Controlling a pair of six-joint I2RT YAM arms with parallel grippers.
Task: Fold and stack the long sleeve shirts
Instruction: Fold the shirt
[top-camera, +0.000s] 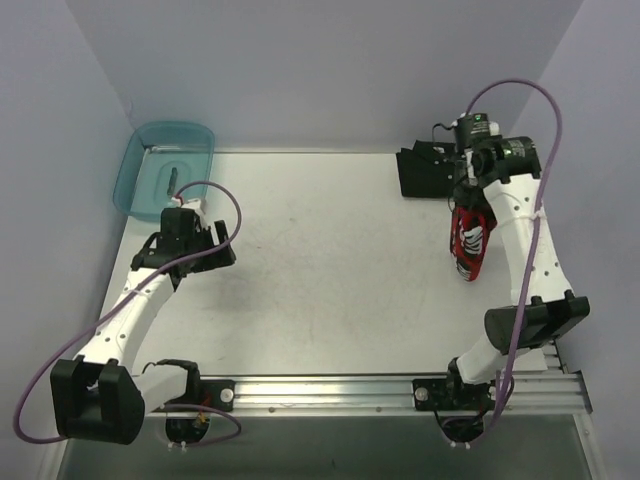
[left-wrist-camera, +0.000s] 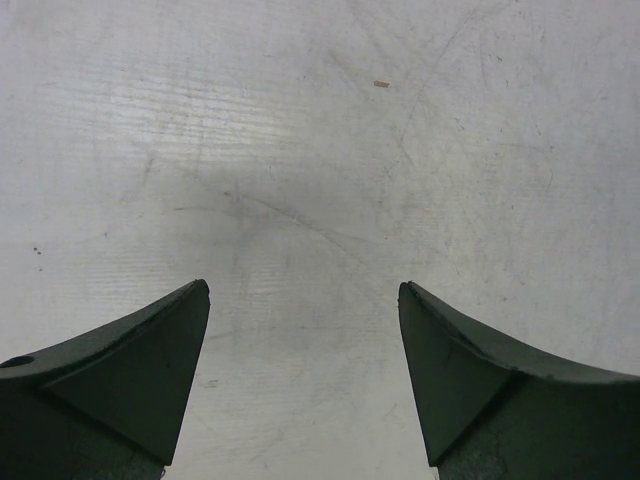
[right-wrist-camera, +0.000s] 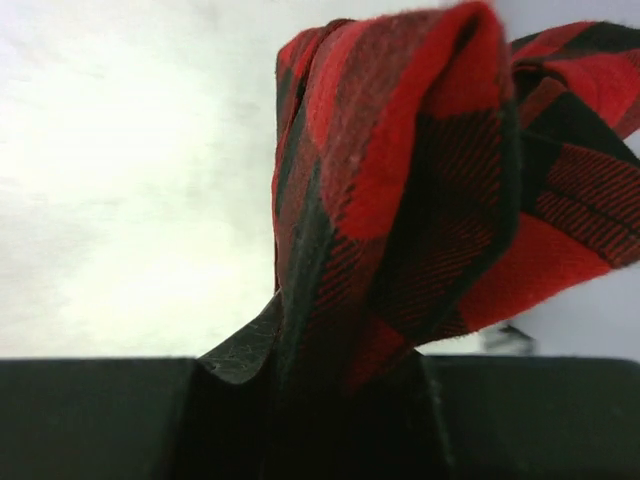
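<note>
Right jaws clenched on the plaid shirt (right-wrist-camera: 420, 200), which hangs bunched and unfolded. Left jaws released, worktop (left-wrist-camera: 320, 150) showing between them. The black shirt (top-camera: 425, 172) beside the right jaws looks folded; stacking outstanding.

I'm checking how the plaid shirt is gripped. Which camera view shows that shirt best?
Right wrist: the plaid shirt fills the frame, its fabric pinched in the right hand. Top external shows it small, a bunched bundle dangling from that hand. Left wrist shows none of it, only the table surface.
</note>
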